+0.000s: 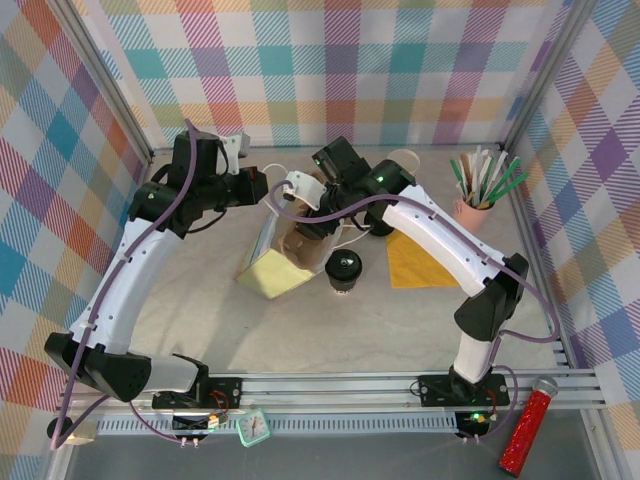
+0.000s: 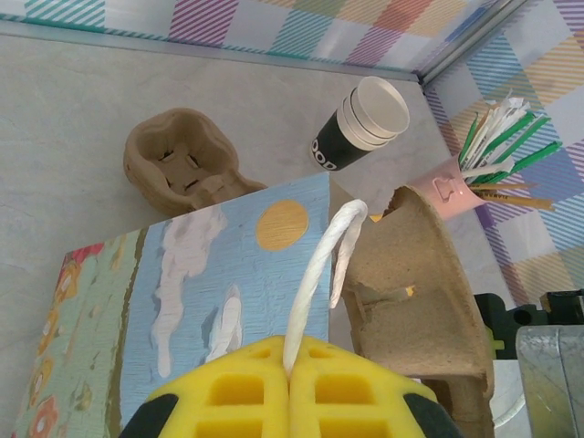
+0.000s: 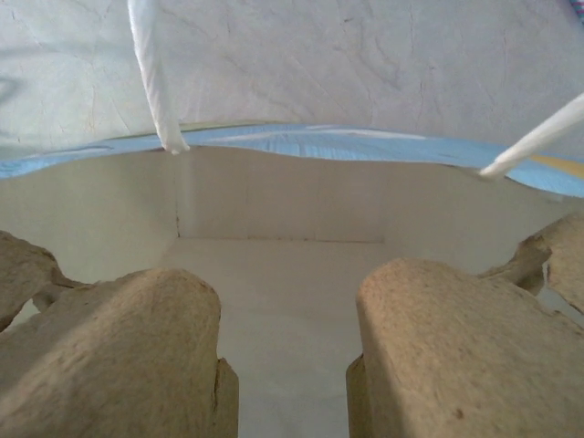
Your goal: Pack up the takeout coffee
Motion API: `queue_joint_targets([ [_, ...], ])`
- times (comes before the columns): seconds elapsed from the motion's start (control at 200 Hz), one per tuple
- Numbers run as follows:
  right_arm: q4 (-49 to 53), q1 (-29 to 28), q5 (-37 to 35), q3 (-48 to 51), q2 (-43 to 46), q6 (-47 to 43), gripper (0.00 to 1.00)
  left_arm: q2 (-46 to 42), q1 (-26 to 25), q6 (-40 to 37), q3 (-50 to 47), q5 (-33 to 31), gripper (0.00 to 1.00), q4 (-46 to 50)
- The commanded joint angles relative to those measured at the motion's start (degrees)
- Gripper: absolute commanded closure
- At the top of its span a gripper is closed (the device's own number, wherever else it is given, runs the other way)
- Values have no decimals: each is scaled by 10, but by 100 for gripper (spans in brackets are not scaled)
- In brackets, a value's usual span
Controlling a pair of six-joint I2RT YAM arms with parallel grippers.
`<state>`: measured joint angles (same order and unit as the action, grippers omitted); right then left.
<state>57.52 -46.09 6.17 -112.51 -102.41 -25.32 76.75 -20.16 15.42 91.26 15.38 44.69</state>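
Left gripper (image 2: 290, 381) jaws closed on the handle (image 2: 315, 274) of the paper bag (image 2: 182, 301). Right gripper (image 1: 311, 213) jaws grip the cup carrier (image 2: 411, 301) at the bag mouth. Lidded coffee (image 1: 344, 268) stands on the tabletop (image 1: 300, 335) beside the bag, not yet packed

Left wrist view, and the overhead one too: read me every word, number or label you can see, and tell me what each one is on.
"OOD": white letters on the black wall of the stacked paper cups; the word may run on out of sight.
Small clock: face markings too small to read.
Paper bag: pictures only, no words.
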Motion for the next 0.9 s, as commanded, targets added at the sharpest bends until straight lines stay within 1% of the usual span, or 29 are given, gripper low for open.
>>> queue_joint_targets([
  [0.0,25,-1,-16,-19,0,-9,53,-11,0,-1,-6,-1,100,-10],
  [0.2,9,2,-30,-13,11,-5,52,-13,0,-1,-11,8,100,-13],
  [0.285,-1,7,-24,-14,14,1,52,-13,0,0,-14,12,100,-14],
  [0.435,-20,12,-43,-16,6,7,51,-15,0,4,-18,21,100,-20],
  [0.63,-32,21,-38,-26,-7,18,51,-15,0,4,-19,24,100,-19],
  [0.76,-16,21,-16,-37,-15,14,52,-15,0,9,-19,7,100,-20],
  [0.895,-1,16,15,-27,-13,13,51,-12,0,24,-19,-13,100,-25],
])
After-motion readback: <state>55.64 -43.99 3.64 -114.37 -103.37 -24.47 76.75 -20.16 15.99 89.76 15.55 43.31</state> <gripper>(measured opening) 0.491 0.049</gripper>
